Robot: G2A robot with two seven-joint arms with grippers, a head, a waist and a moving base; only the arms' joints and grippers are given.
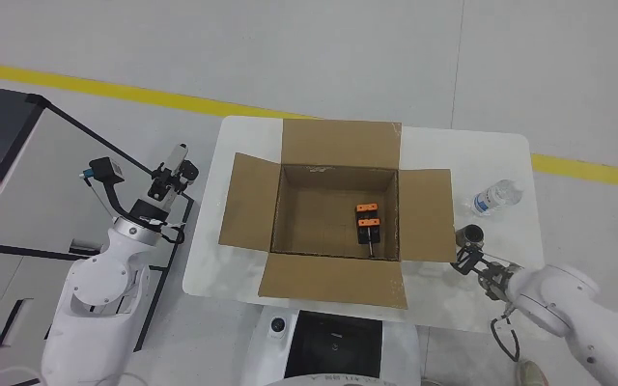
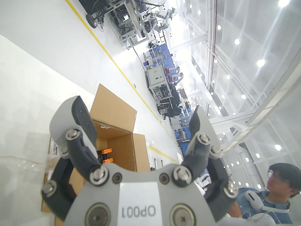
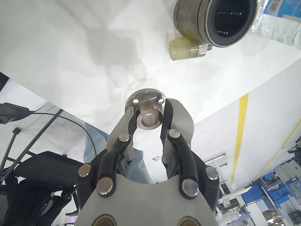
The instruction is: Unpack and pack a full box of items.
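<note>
1. Right gripper (image 3: pixel 149 121) is closed on a flanged bushing (image 3: pixel 147 106). The ribbed pads (image 3: pixel 167 116) pinch the sleeve from both sides. The bore faces back toward the wrist and the flange end points at the table (image 1: pixel 463 154).
2. The bushing's long axis therefore runs in line with the fingers, flange lowermost. Whether the flange is touching the tabletop cannot be told.
3. In the top view the right gripper (image 1: pixel 470 256) sits at the table's near right edge, just outside the right flap of the cardboard box (image 1: pixel 338 145).
4. Near the held bushing, on the bare table, lie three items:
   - a linear bearing (image 3: pixel 214 12) standing on end
   - a small capped fitting (image 3: pixel 185 49) touching or just beside the bearing
   - a water bottle (image 3: pixel 279 12) on the bearing's other side, lying flat
5. The box stands open in the middle of the table with all four flaps folded out. Two orange-and-black parts lie on its floor, toward the right wall.
6. Left gripper (image 2: pixel 138 109) has its jaws spread wide with nothing between them. It hangs off the table's left side, well apart from the box and angled up toward the room.
7. Key relation: the box opening lies to the left of the right gripper, past the right flap, and the right arm is much the nearer one.
8. Judgement: the laid-out parts suggest unpacking is nearly done, and the bushing looks about to join the row. A release should leave it standing on its flange. Tipped, it could roll toward the near edge.
</note>
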